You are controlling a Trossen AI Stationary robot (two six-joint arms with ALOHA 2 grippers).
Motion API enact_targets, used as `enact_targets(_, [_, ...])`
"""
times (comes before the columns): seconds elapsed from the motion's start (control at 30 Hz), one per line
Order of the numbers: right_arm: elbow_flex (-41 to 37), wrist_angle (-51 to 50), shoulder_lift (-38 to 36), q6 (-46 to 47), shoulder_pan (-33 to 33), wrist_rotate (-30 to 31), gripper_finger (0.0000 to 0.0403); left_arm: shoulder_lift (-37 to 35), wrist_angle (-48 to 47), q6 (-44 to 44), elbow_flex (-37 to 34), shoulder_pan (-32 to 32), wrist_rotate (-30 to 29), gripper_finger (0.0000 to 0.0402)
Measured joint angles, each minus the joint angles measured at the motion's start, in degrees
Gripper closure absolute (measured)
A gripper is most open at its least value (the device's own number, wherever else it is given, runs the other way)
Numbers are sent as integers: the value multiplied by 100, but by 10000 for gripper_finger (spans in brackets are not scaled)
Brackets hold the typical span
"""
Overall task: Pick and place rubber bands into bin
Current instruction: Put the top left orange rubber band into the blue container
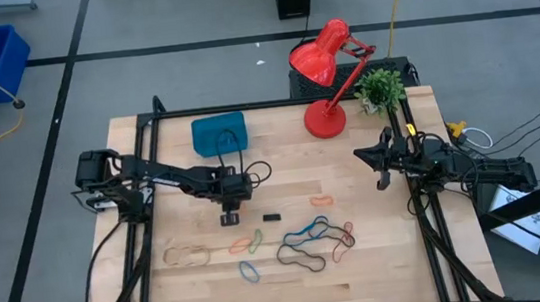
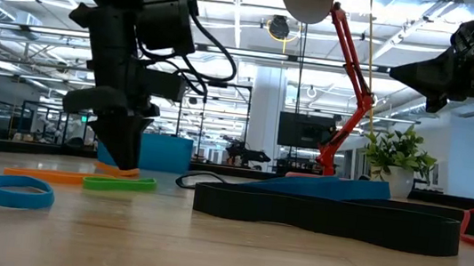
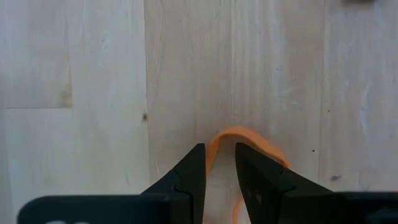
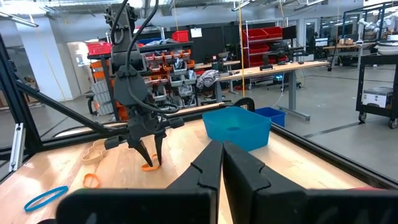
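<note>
Orange rubber band [image 3: 249, 138] lies on the wooden table [image 1: 194, 290], caught between the fingers of the left gripper [image 1: 230, 219], which points straight down with its tips at the board. The fingers are narrowed around one end of the loop; whether it is firmly pinched is not certain. From above, the teal bin [image 1: 219, 133] at the far edge looks empty. The other rubber bands [image 1: 310, 242] lie scattered across the near half of the table, tan, green, blue, black and red. Judged from this, the task is barely begun. The right gripper [image 1: 382, 181] waits at the right edge, raised, fingers nearly together, holding nothing.
</note>
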Motion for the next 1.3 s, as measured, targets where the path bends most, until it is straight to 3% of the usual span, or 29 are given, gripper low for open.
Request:
enact_targets(0.3, [-1,0,0,-1,1,0,394,6,195,31,-4,6,-243,309])
enact_targets(0.5, [0,0,0,0,1,0,394,8,216,46,-4,-6,424,309])
enact_targets(1.03, [-1,-2,0,-1,1,0,394,346,253,146,24,-52,364,310])
enact_targets(1.3, [0,-4,0,-2,1,0,394,329,289,193,13,-53,429,392])
